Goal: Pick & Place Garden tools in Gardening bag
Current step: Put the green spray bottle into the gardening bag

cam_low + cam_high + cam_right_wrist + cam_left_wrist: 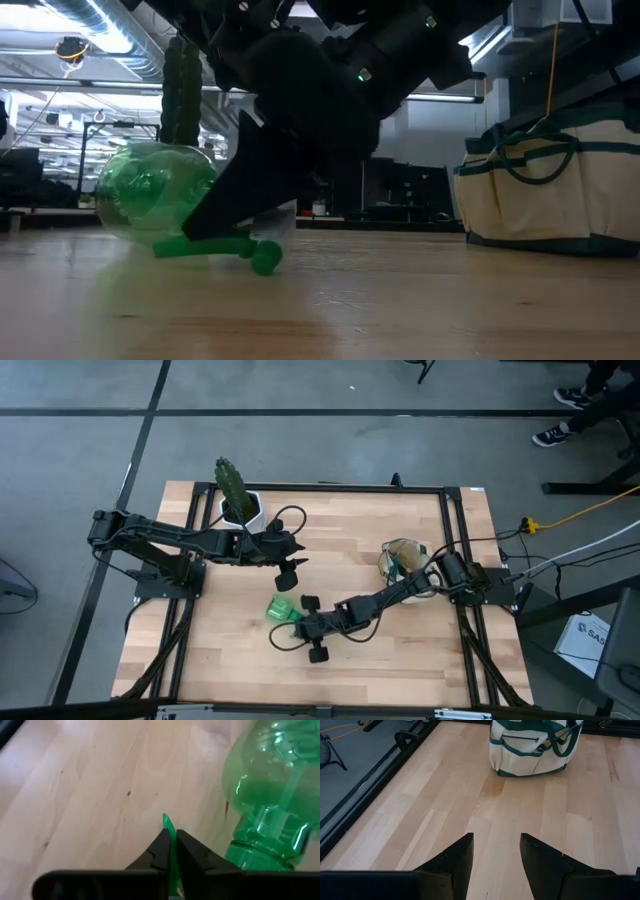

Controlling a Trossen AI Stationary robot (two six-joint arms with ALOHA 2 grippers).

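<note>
The green translucent spray bottle lies on its side on the wooden table, seen also in the low view and the right wrist view. My right gripper is low over the table beside the bottle's neck, shut on a thin green part of its spray head. My left gripper hangs open above the table near the cactus, with nothing between its fingers. The cream gardening bag with green trim stands upright on its base at the right. The other garden tools are out of view. My right gripper pinches a thin green blade of the spray head between its two fingers; it sticks out past the fingertips. The fingers slant down toward the table from its right side. The bottle's body rests on the table, and its green lever is held in the gripper's fingertips.
A cactus in a white pot stands at the far left, behind my left arm. The bag stands ahead of my left gripper across bare wood. Black rails frame the table, and cables trail off its right edge.
</note>
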